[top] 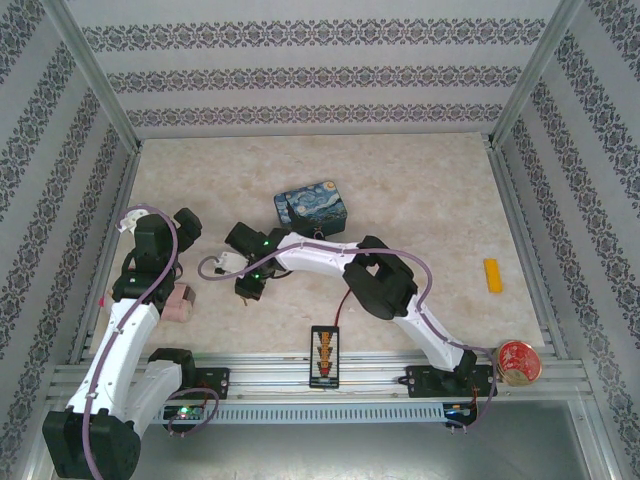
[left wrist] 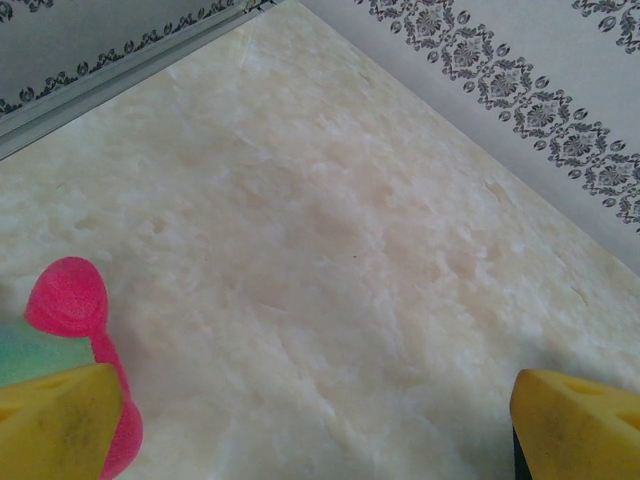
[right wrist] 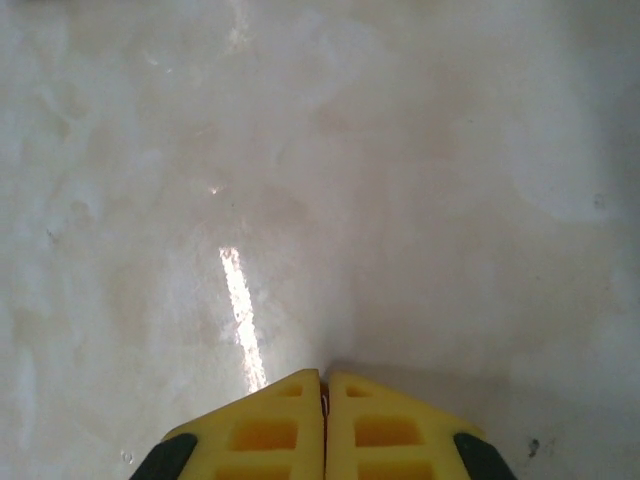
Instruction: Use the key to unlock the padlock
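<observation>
right pincer [right wrist: 323, 385] pressed fully together, left pincer [left wrist: 318, 425] spread wide apart.

No text, number or brand can be read in these pictures. The blue tin [top: 312, 207] near the middle of the table [top: 420, 190] carries only a painted picture, and the print on the red round tin [top: 519, 361] at the near right corner is too small to read. The black box [top: 325, 355] at the near edge has orange marks, also not legible.
</observation>
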